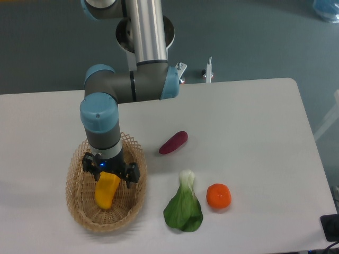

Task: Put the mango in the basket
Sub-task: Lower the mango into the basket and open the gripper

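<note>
one mango [106, 191] lay inside the basket [79, 211], long axis running from my claw [110, 173] toward the near rim, tip tilted slightly left; whether my claw gripped it, i couldn't tell.

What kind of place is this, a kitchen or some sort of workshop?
Probably a robotics lab, not a kitchen: a robot arm works at a plain white table, its gripper over a mango in a wicker basket, with other produce laid out like test props.
</note>
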